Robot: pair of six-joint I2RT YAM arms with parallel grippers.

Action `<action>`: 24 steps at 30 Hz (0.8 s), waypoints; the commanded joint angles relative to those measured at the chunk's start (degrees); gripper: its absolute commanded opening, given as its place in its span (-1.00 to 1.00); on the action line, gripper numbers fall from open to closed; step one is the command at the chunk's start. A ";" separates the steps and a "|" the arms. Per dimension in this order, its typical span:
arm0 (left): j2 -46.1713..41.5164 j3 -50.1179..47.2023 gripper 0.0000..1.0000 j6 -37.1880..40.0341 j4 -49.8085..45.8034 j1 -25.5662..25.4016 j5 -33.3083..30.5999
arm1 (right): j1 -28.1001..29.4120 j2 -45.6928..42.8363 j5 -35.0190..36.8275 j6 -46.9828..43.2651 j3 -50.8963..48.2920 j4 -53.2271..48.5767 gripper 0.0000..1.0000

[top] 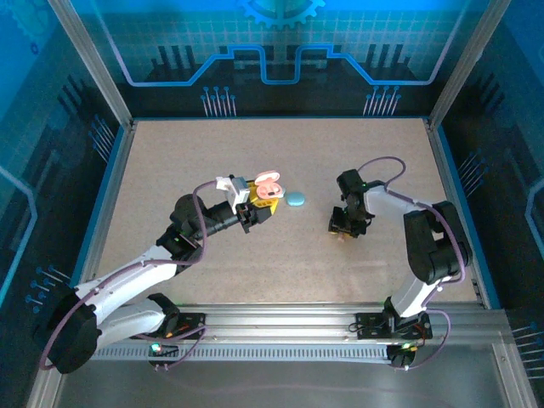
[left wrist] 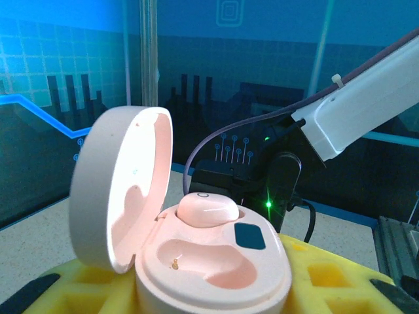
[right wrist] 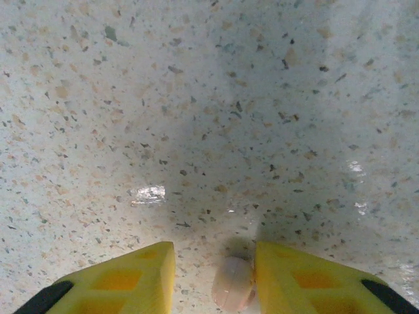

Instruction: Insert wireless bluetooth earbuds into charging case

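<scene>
Pickup step. The right claw [right wrist: 213, 256], part open, straddles a pinkish earbud [right wrist: 232, 286] lying on the surface [right wrist: 196, 98] between its fingers [right wrist: 131, 275], ungripped. The left claw [top: 257, 206] clamps the open charging case [left wrist: 262, 278]. Next: close gently, lift, seat it in the empty socket [left wrist: 203, 261].

Top overhead, far; wrists close; top, left share charging case [top: 269, 185] [left wrist: 216, 261].

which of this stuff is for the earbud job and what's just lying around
Job: pink case, held by left gripper; seated earbud; loose earbud inside right gripper.
Lying about: blue pod on table.
</scene>
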 commanded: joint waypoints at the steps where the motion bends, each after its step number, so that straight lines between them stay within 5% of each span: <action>1: -0.08 0.05 -0.20 0.17 0.41 -0.34 -0.21 | 1.08 1.01 0.56 -1.21 1.86 -2.78 -0.29; 24: -0.04 0.09 -0.20 0.09 0.18 -0.34 -0.39 | 1.96 3.31 2.98 -5.87 4.12 -8.16 -0.42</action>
